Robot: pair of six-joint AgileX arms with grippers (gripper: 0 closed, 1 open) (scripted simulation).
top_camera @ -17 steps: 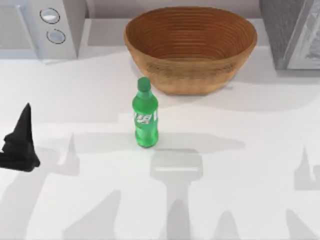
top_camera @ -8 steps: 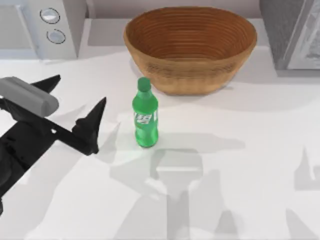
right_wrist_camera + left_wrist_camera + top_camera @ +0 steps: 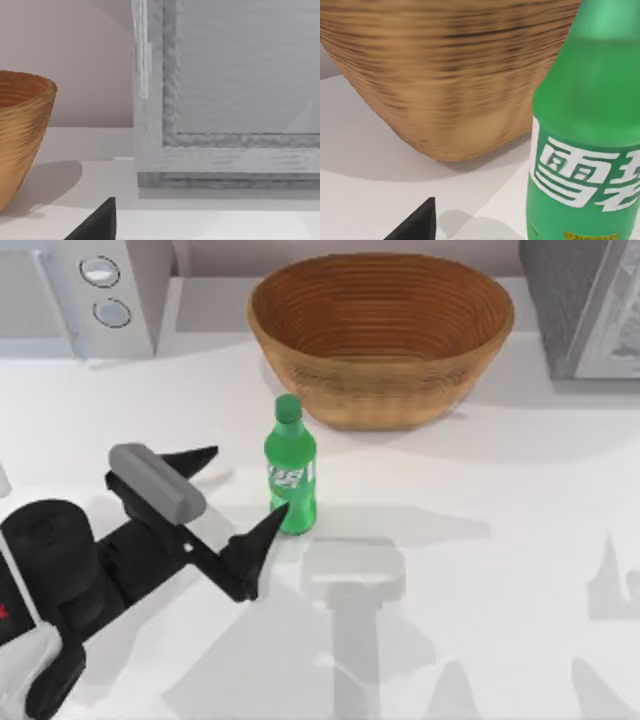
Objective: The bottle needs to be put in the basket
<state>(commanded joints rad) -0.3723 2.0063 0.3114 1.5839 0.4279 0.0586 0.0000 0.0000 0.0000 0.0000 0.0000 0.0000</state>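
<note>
The green bottle point(image 3: 290, 475) stands upright on the white table, just in front of the brown woven basket point(image 3: 380, 335). My left gripper point(image 3: 238, 490) lies low at the bottle's left, open, with its nearer fingertip point(image 3: 265, 527) close to the bottle's base and the other fingertip point(image 3: 203, 455) farther left. Nothing is between the fingers. The left wrist view has the bottle point(image 3: 585, 135) close up, the basket point(image 3: 445, 75) behind it and one black fingertip point(image 3: 417, 225) low down. My right gripper point(image 3: 97, 222) is parked off to the right, facing a grey cabinet.
A white appliance with two knobs point(image 3: 80, 295) stands at the back left. The grey cabinet point(image 3: 585, 305) stands at the back right, close to the basket's right side. Open table stretches across the front and right point(image 3: 500, 620).
My left arm has swung in from the left edge toward the bottle, and its open fingers now reach the bottle's left side. Bottle and basket have not moved.
</note>
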